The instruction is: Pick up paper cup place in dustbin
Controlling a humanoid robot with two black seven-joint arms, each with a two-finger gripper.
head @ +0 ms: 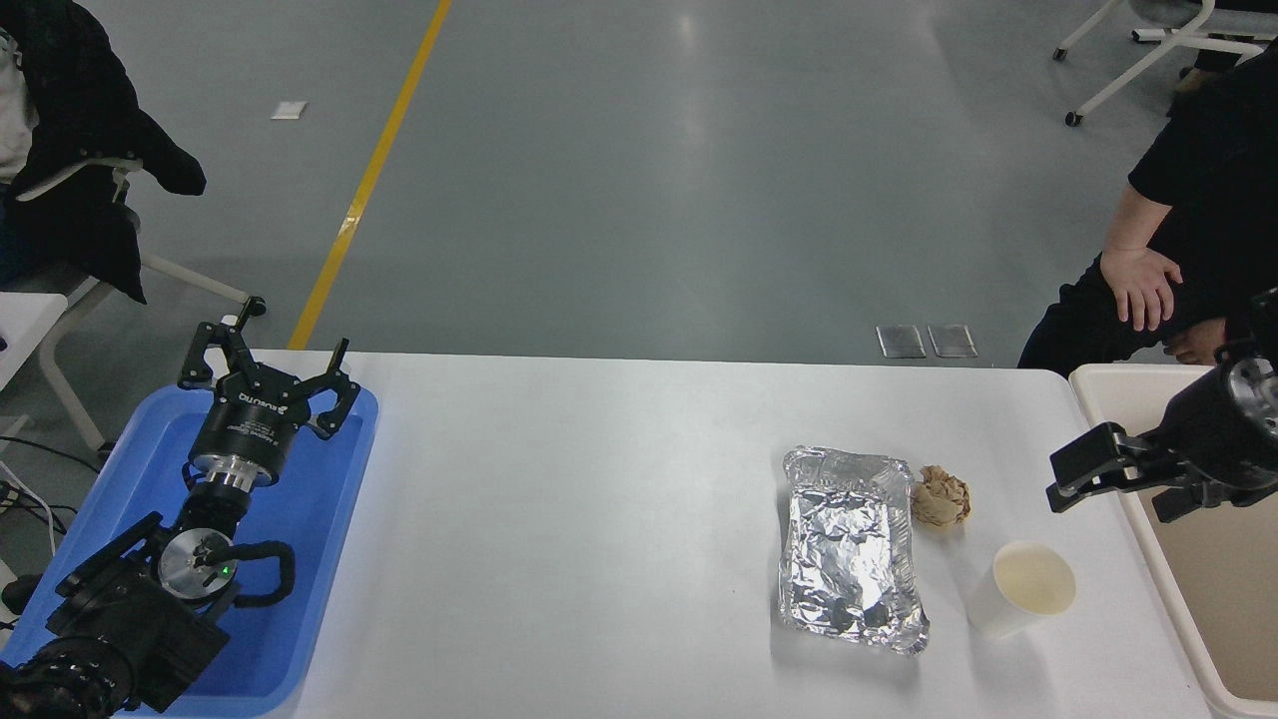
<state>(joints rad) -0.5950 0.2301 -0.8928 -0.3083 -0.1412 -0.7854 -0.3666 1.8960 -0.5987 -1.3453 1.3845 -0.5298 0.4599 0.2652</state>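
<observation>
Far left: a blue shallow tray (329,559) sits at the table's left edge. The left arm is parked over it, and the left gripper (268,371) points away from the camera with its fingers spread wide, holding nothing.

Centre: the white table (579,519) is bare between the tray and the items on the right.

Right of centre: a crumpled foil tray (851,547) lies flat on the table. A crumpled brown paper ball (941,497) rests just beside its far right corner; whether the two touch cannot be told from this view.

Further right: the paper cup (1020,589) stands upright on the table, mouth open upward, near the foil tray's right side and apart from it, nearer the camera than the paper ball.

Right edge: the right gripper (1108,475) hangs above the table beyond the cup and clear of it, at the dustbin's near rim. Its jaws appear parted and empty, though one finger is partly hidden. The dustbin (1118,384) stands at the table's right end.

Beyond the bin a person sits, one hand (1140,285) resting on a knee.
</observation>
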